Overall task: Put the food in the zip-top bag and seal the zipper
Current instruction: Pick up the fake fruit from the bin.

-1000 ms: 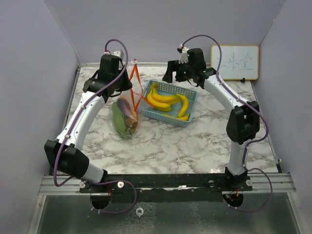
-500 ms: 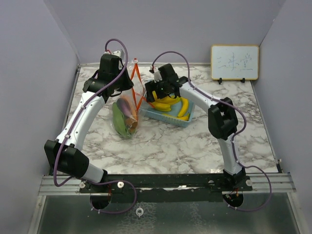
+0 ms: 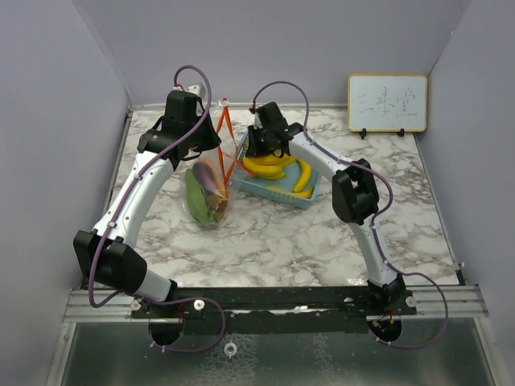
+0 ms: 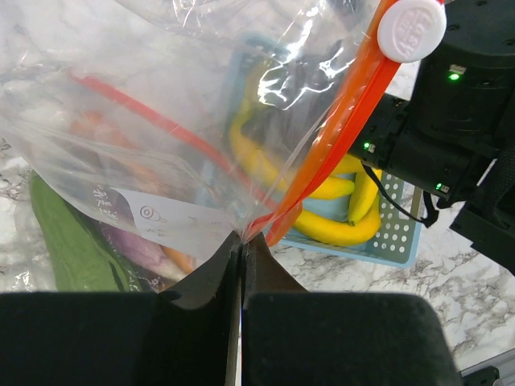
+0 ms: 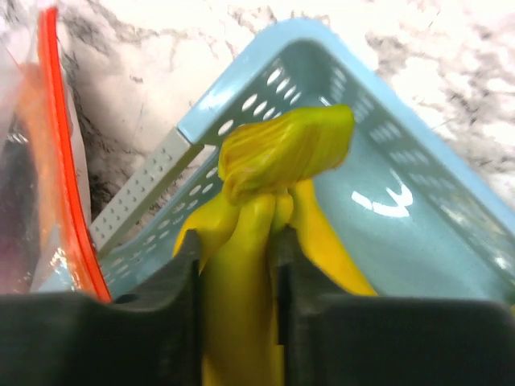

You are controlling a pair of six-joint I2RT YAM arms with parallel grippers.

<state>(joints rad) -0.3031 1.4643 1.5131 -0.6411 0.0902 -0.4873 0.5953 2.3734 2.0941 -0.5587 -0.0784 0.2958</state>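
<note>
1. A table [image 3: 282, 241] topped with white, grey-veined marble pattern is seen from above, enclosed at 9, 12 and 3 o'clock by plain, matte lilac walls [image 3: 282, 48].
2. A small wood-framed whiteboard [image 3: 387, 102] with faint markings is propped against the back wall, at 2 o'clock from the table's centre.
3. A light blue, rectangular plastic basket [image 3: 302, 199] with perforated sides is set near the table's centre, turned at an angle.
4. The bananas [image 3: 278, 167], smooth, curved and yellow, are lying in the basket.
5. The right gripper [image 5: 237, 241] is lowered over the basket's 10 o'clock end. Its dark fingers are pressed against both sides of the bananas' necks, just under the knobbly stem.
6. The zip-top bag [image 3: 211, 189], of clear, crinkled, glossy film, is held upright at 9 o'clock from the basket, touching its side.
7. The orange zipper strip [image 4: 338, 137] is stretched up toward 1 o'clock in the left wrist view and is capped by a round white slider [image 4: 411, 28].
8. The left gripper [image 4: 241, 241] is pinched fully together on the bag's film beside the zipper strip.
9. A long green leafy vegetable [image 3: 195, 197] and a purple eggplant [image 3: 208, 175] are seen at the bottom of the bag.
</note>
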